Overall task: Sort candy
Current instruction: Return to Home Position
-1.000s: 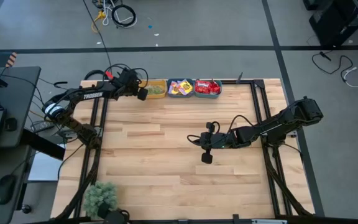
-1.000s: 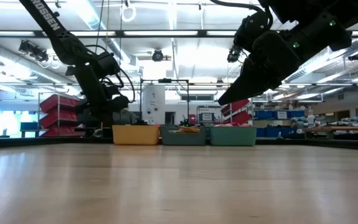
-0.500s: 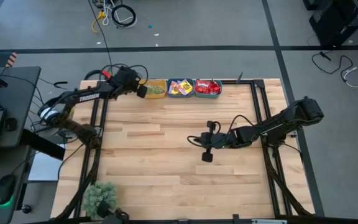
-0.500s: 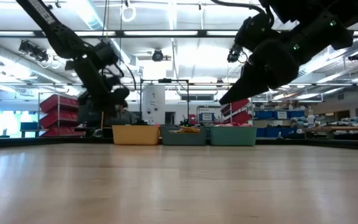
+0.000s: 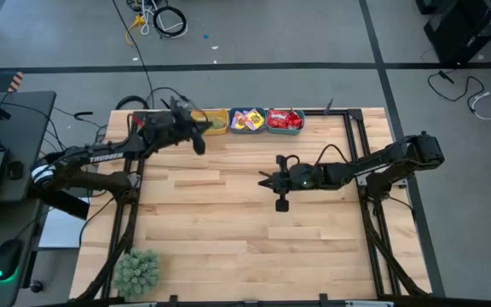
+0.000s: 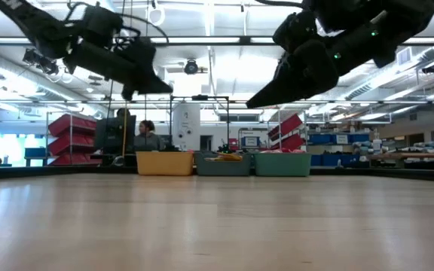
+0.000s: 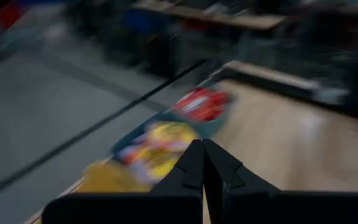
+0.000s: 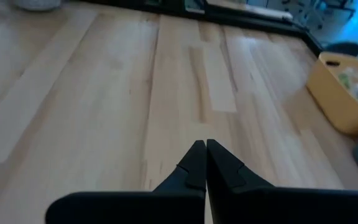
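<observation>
Candy (image 5: 247, 120) is seen sorted by kind into three small bins lined up side by side at the top centre edge of the high view. Pale green pieces (image 5: 215, 124) are held in the yellow bin (image 5: 205, 112) at the left of the row. Yellow packets (image 5: 249, 122) with purple marks fill the middle teal bin (image 5: 247, 110), and red packets (image 5: 285, 120) fill the right teal bin (image 5: 303, 124).

The left gripper (image 5: 201, 130) is raised just left of the yellow bin, its fingers (image 7: 191, 168) pressed together on nothing. The right gripper (image 5: 265, 180) is held above the middle of the frame, well apart from the bins. It is likewise closed and empty, as the right wrist view shows.

The table (image 5: 228, 239) is built of pale wooden planks, flanked by dark rails at left and right, and most of its surface is left bare. A green fuzzy plant ball (image 5: 137, 269) is set at the lower left corner. Grey floor crossed by dark lines is seen around the table, with coiled cables (image 5: 169, 21) at top centre.

In the low view, a hall lit by strip lights is visible behind the bins, with red storage racks (image 6: 70, 139) at left and a person (image 6: 148, 137) beside them.
</observation>
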`<action>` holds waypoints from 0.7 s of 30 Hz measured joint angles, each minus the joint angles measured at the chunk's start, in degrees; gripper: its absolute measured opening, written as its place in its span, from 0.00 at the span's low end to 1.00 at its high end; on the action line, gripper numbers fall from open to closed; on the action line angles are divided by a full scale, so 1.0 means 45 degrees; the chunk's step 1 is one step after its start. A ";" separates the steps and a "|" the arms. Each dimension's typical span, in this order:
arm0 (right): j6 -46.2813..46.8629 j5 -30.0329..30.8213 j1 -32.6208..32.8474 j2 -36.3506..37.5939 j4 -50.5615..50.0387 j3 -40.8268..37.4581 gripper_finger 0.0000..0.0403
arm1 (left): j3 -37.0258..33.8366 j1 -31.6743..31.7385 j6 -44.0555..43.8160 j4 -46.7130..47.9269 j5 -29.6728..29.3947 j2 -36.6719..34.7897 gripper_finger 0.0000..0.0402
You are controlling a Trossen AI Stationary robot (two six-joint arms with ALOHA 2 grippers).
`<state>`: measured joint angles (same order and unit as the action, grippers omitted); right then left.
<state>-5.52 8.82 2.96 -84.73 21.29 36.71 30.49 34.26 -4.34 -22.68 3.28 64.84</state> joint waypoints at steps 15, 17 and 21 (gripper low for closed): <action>-0.0714 -0.1564 -0.1638 0.2488 0.1989 -0.2464 0.00 | -0.2732 -0.2009 0.1170 -0.2011 0.0653 -0.2682 0.00; -0.0700 -0.1560 -0.1787 0.3205 0.2124 -0.3039 0.00 | -0.2966 -0.2142 0.1140 -0.2187 0.0723 -0.2814 0.00; -0.0652 -0.1564 -0.2066 0.4776 0.2154 -0.4166 0.00 | -0.3337 -0.2437 0.1112 -0.2513 0.0782 -0.2918 0.00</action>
<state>-8.45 1.78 -6.34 -63.23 30.99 17.96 15.48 23.30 0.67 -33.99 6.80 51.71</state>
